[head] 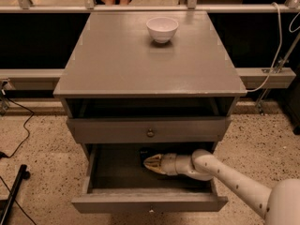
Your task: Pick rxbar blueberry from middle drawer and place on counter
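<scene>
My gripper [151,163], lower centre, reaches into the open middle drawer [112,172] at the dark rxbar blueberry [144,152] near its back; whether it holds the bar I cannot tell. Risk: the bar slips from a shallow hold, or strikes the knobbed drawer front [108,131] above during lifting.

Speckled terrazzo floor [265,139], dark panels [33,41] behind, a white cable [280,32] hanging.
</scene>
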Controlling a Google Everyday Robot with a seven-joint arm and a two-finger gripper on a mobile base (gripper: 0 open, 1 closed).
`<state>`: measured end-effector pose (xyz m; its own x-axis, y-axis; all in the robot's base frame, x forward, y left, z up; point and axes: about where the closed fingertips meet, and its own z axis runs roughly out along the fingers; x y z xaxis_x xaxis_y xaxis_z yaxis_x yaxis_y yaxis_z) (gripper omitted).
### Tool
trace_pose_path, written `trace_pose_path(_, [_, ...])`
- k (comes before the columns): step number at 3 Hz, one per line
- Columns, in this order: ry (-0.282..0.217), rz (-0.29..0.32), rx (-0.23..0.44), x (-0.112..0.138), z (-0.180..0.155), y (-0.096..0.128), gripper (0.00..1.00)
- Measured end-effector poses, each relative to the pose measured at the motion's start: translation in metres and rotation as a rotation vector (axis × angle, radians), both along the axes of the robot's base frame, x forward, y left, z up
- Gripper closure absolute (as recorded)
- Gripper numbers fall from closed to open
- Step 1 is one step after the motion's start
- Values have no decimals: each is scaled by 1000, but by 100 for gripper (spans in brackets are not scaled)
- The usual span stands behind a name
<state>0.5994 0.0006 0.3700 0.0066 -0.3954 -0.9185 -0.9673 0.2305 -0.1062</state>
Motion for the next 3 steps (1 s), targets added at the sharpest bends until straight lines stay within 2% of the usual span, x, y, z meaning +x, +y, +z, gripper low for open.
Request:
trace_pose_path(1, [-30, -5, 61, 0, 16, -3, 100])
trace_pose_path(2, [-96, 7, 106, -3, 50, -8, 100])
trace_pose_path(3, [-131, 19, 96, -15, 78, -20, 100])
